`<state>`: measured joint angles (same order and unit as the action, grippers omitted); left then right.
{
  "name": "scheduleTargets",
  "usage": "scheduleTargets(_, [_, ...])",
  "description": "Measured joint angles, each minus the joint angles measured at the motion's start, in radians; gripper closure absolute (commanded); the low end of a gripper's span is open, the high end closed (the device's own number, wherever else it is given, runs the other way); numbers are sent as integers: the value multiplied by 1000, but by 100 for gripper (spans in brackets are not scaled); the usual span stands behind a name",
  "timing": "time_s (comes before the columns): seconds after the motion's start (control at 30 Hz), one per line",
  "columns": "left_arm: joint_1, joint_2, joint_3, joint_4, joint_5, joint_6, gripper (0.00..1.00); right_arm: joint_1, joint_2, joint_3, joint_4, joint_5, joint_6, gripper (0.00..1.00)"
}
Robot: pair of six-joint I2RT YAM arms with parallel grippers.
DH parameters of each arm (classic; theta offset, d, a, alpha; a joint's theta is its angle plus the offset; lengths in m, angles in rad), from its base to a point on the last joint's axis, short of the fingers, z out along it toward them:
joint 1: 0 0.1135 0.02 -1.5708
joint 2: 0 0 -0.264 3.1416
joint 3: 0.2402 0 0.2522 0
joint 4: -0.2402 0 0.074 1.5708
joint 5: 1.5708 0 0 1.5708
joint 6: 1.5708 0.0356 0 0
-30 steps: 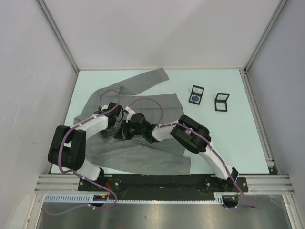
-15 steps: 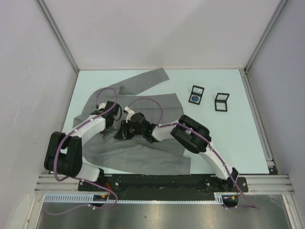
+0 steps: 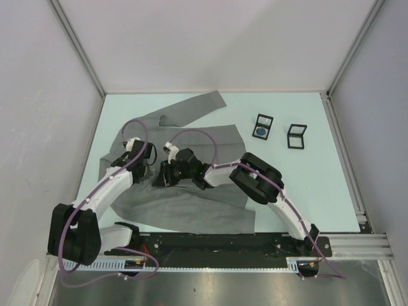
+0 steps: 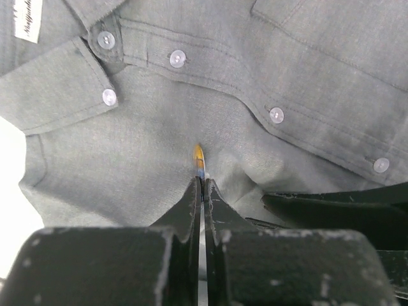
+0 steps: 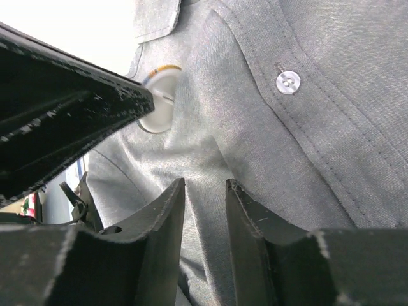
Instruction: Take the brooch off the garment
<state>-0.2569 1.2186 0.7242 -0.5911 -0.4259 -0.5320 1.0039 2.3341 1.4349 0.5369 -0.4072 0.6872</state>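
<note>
The grey garment (image 3: pixel 191 205) lies spread on the table, its pale buttons (image 4: pixel 276 115) in a row. The brooch (image 4: pixel 199 157) is a thin round disc with an orange and blue rim, seen edge-on on the cloth below the collar; it also shows in the right wrist view (image 5: pixel 159 102). My left gripper (image 4: pixel 203 182) is shut on the brooch's lower edge and shows in the top view (image 3: pixel 150 173). My right gripper (image 5: pixel 204 186) is partly open around a raised fold of the garment just beside the brooch, and shows in the top view (image 3: pixel 163 177).
Two small open black boxes stand at the back right: one (image 3: pixel 262 125) holds something blue, the other (image 3: pixel 296 136) looks empty. A white label (image 4: pixel 28 19) sits inside the collar. Grey walls close in the table on three sides.
The left arm's elbow has swung out to the left and toward the near edge, and its gripper has risen a little with the brooch. The right arm has barely moved.
</note>
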Motion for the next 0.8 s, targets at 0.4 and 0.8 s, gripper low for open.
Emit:
scheduleTargets(0.4, [94,-106,-142,100,92,-74,100,0,0,0,7,-8,-27,61])
scheduleTargets(0.8, [123,-115,-147,94,101,-154,92,13,0,0,61,-13,-29,61])
